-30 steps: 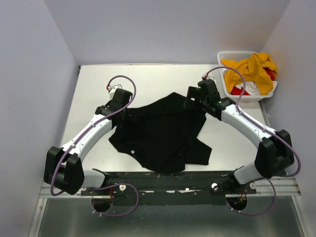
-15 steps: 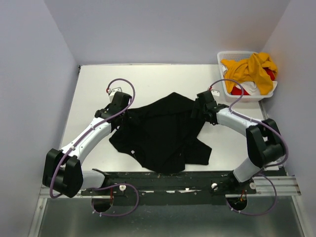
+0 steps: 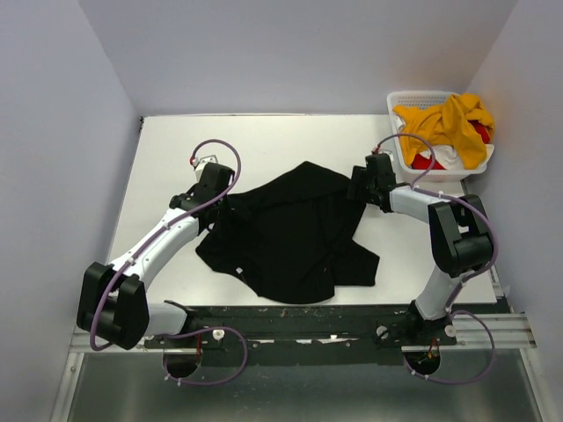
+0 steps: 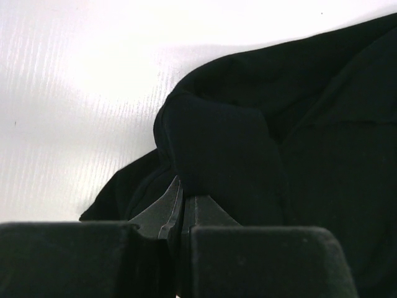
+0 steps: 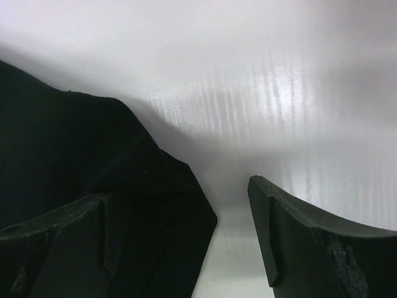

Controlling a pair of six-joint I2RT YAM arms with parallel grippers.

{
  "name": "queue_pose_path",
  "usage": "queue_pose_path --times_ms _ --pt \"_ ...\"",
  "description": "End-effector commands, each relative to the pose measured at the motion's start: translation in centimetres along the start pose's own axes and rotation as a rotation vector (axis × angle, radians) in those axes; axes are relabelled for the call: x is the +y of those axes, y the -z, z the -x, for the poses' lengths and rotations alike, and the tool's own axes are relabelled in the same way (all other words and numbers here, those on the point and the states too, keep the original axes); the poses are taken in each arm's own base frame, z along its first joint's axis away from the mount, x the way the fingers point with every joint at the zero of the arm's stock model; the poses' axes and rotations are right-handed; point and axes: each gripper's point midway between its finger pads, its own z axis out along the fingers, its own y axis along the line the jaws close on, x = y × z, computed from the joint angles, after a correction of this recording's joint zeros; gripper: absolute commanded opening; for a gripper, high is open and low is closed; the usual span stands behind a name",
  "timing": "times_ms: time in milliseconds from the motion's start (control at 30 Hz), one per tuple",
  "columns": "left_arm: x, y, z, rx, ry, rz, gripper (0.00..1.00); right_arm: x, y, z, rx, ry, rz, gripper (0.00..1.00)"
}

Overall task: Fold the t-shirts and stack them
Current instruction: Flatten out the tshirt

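Black shirt (image 3: pixel 295 233) lies rumpled mid-surface (image 3: pixel 264 141), just beyond the arm bases; left claw (image 4: pixel 183 200) stays clenched on a fold of its left edge, unmoved over the last second. Right claw (image 5: pixel 180 189) has swung from above the cloth out to the shirt's right edge, elbow folded in; jaws apart but narrowing, hem lying between them by one finger, nothing gripped yet. Near-right flap has slid slightly outward. Judgement: second pinch imminent, then both arms can spread the shirt flat; folding not begun. Far right, basket (image 3: pixel 398 105) holds yellow shirt (image 3: pixel 449 123) over red shirt (image 3: pixel 427 163) and white shirt (image 3: pixel 450 156); unchanged.
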Motion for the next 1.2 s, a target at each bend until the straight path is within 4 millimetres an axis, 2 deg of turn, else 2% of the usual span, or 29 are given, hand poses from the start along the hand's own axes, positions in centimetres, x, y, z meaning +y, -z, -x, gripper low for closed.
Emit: queue_pose_path --times_ms 0,100,267,300,400,433,500,600,667,733,833,933,1033,1167 --pt "-0.5 -0.3 0.5 -0.004 0.004 -0.020 0.00 2.5 -0.3 2.2 -0.073 0.043 0.138 0.82" --pt "-0.6 -0.5 0.4 0.002 0.003 -0.024 0.00 3.4 -0.4 3.2 -0.116 0.039 0.180 0.78" --pt "-0.2 -0.6 0.4 0.002 0.002 -0.009 0.00 4.1 -1.3 4.0 -0.145 0.052 0.198 0.61" --pt "-0.2 -0.6 0.4 -0.001 0.005 -0.008 0.00 4.1 -1.6 4.1 -0.143 0.055 0.196 0.56" --pt "0.1 -0.6 0.6 -0.008 0.011 0.000 0.00 4.4 -2.1 4.1 -0.138 0.055 0.201 0.22" --pt "0.2 -0.6 0.7 -0.012 0.015 0.005 0.00 4.5 -1.9 4.3 -0.142 0.055 0.208 0.15" --pt "0.8 -0.3 1.3 -0.023 0.030 0.031 0.00 4.3 -1.2 5.2 -0.165 0.056 0.197 0.07" --pt "2.0 1.3 3.9 -0.091 0.065 0.080 0.00 2.7 1.4 8.0 -0.220 0.070 0.107 0.01" --pt "2.2 3.3 6.5 -0.159 0.088 0.082 0.00 1.3 4.0 10.6 -0.286 0.088 0.030 0.01" --pt "2.0 6.3 9.9 -0.259 0.112 0.056 0.00 0.5 7.4 13.5 -0.368 0.099 -0.006 0.01" --pt "1.7 12.2 15.2 -0.433 0.141 -0.005 0.00 0.8 13.7 18.2 -0.498 0.119 0.031 0.01" --pt "1.8 18.1 19.2 -0.572 0.149 -0.057 0.00 1.5 20.4 22.3 -0.624 0.167 0.094 0.01" --pt "2.2 24.4 22.6 -0.715 0.152 -0.109 0.00 2.5 26.2 24.4 -0.728 0.287 0.179 0.01" --pt "3.0 32.1 24.9 -0.866 0.141 -0.177 0.00 2.7 34.9 26.4 -0.918 0.347 0.255 0.01"
